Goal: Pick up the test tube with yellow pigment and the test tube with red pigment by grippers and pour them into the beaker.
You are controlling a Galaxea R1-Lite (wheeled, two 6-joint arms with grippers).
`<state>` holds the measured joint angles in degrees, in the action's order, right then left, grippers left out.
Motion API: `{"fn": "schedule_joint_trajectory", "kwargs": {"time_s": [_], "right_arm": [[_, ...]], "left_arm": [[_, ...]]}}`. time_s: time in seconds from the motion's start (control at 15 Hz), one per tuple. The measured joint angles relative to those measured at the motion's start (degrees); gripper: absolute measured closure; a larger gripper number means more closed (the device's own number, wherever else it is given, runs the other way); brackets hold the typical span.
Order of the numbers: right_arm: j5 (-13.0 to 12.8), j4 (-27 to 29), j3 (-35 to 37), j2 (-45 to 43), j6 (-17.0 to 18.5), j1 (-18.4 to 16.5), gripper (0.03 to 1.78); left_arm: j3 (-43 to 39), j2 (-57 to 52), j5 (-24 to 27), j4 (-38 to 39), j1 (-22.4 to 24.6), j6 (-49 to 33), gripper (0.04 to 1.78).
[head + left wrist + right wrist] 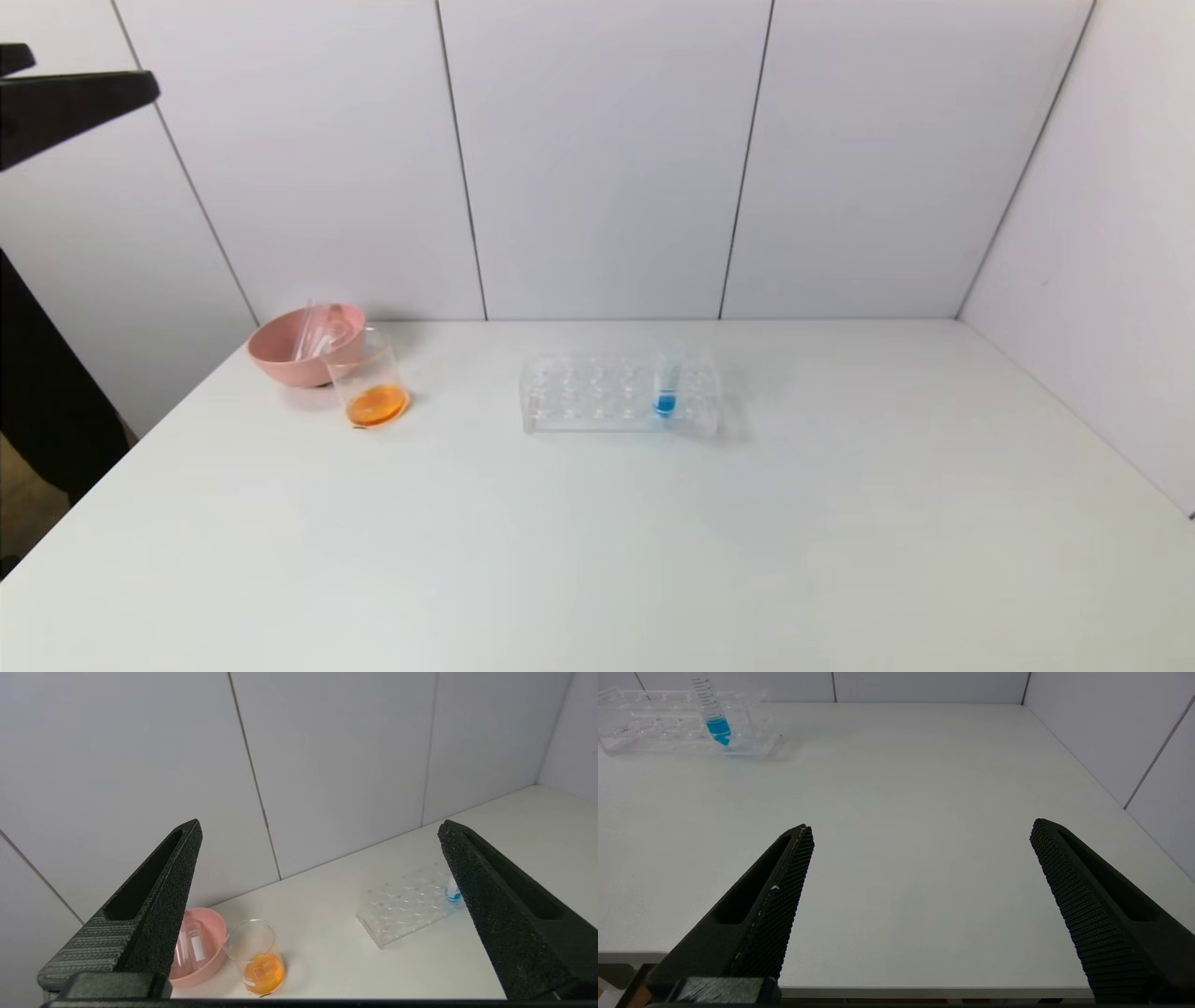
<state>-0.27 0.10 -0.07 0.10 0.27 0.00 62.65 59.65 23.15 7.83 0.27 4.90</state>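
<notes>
Both grippers hanging with fingers spread, holding nothing.
Beaker (pixel 370 385) touching pink bowl (pixel 297 347); rack (pixel 618 397) sitting well apart on table (pixel 597 523).

Both grippers carry 2 long, tapered, textured black fingers (pixel 784 896).

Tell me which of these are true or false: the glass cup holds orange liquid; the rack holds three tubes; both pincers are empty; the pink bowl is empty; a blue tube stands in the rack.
1. The beaker holds orange liquid. True.
2. The rack holds three tubes. False: only one.
3. Left pincer and right pincer are open and empty. True.
4. The bowl is empty. False: clear tubes lie in it.
5. A blue tube stands in the rack. True.
</notes>
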Motion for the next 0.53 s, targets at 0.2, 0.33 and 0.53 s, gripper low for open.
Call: {"fn": "schedule_joint_trajectory", "kwargs": {"time_s": [0.2, 0.33, 0.53], "right_arm": [[0.0, 0.0, 0.0, 0.0, 0.0, 0.0, 0.11], [0.0, 0.0, 0.0, 0.0, 0.0, 0.0, 0.11], [0.0, 0.0, 0.0, 0.0, 0.0, 0.0, 0.11]], "left_arm": [[-1.5, -12.8, 0.1, -7.2, -2.5, 0.2, 0.06], [-2.6, -21.2, 0.0, -12.2, -3.2, 0.5, 0.06], [-6.5, -33.3, -1.0, -16.3, -3.2, 4.4, 0.06]]}}
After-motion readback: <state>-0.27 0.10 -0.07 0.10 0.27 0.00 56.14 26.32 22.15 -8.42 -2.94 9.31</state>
